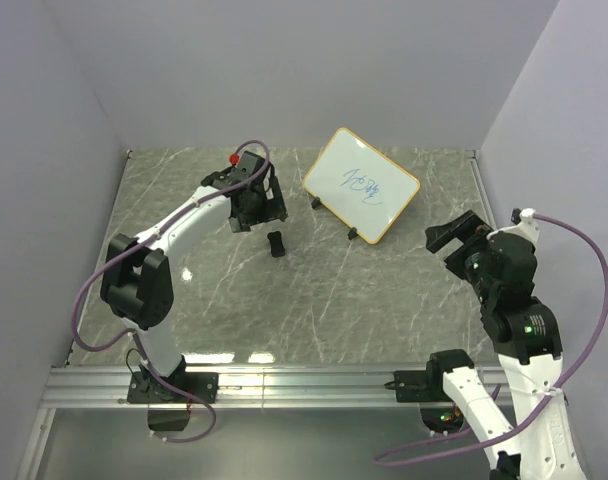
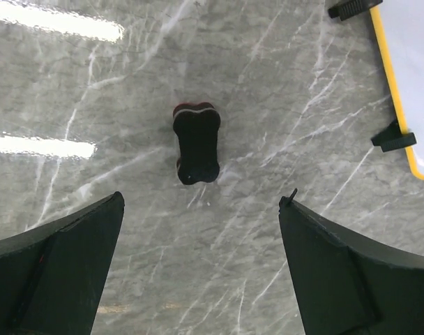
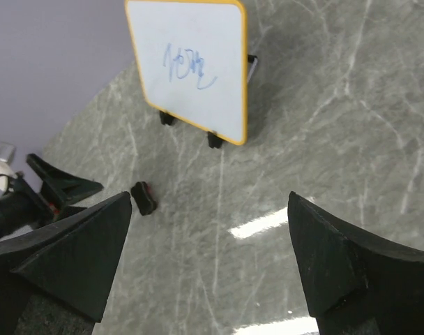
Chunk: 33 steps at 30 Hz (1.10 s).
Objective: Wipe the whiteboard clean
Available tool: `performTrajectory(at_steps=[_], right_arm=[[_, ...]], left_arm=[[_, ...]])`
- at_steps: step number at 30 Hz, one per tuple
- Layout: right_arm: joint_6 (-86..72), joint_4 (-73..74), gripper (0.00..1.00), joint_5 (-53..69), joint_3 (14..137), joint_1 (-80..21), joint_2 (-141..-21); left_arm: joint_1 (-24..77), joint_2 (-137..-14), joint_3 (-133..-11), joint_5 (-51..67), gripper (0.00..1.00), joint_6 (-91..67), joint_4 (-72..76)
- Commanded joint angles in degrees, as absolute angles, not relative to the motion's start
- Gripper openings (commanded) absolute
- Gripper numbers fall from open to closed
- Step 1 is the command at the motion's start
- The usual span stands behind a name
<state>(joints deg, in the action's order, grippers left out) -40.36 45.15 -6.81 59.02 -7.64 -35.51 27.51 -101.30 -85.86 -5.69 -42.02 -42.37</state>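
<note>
While the left end effector point(image 2: 201, 201) is gaping wide above the eraser point(image 2: 196, 143), the whiteboard point(image 1: 362, 185) is looking light and tippy. Its stiff frame is offering grip.

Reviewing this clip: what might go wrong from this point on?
1. The eraser is small and lies apart from the open left end effector; a slightly off closing could knock it aside.
2. The whiteboard stands propped on small feet, and the right end effector is open and clear of it, so wiping pressure may tip or slide it.

Lab: plain-walled enclosure point(image 1: 284, 70), aluminium rail point(image 1: 284, 385)
</note>
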Motion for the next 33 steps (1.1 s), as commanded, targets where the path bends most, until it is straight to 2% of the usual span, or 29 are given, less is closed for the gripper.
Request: performTrajectory(at_steps=[1,11,26,33], right_arm=[[-37.01,48.51,0.99,-8.88,58.27,-8.09,-35.07],[-35.16,53.96,0.98,-9.23,57.39,-8.17,-32.96],[-32.17,55.99,0.97,-10.72,59.15,-8.09,-32.96],[-31.38,55.11,0.97,-10.55,57.31,-8.09,-32.70]], left_arm=[[28.04,-102.56,-86.49,-8.79,0.99,-41.04,-43.24],[28.12,-105.20,-77.79,-3.18,0.99,-41.57,-29.11],[30.58,-114.78,-83.23,0.53,0.99,-43.50,-24.43],[32.87,-113.57,-91.90,0.62,0.99,-45.60,-29.25]])
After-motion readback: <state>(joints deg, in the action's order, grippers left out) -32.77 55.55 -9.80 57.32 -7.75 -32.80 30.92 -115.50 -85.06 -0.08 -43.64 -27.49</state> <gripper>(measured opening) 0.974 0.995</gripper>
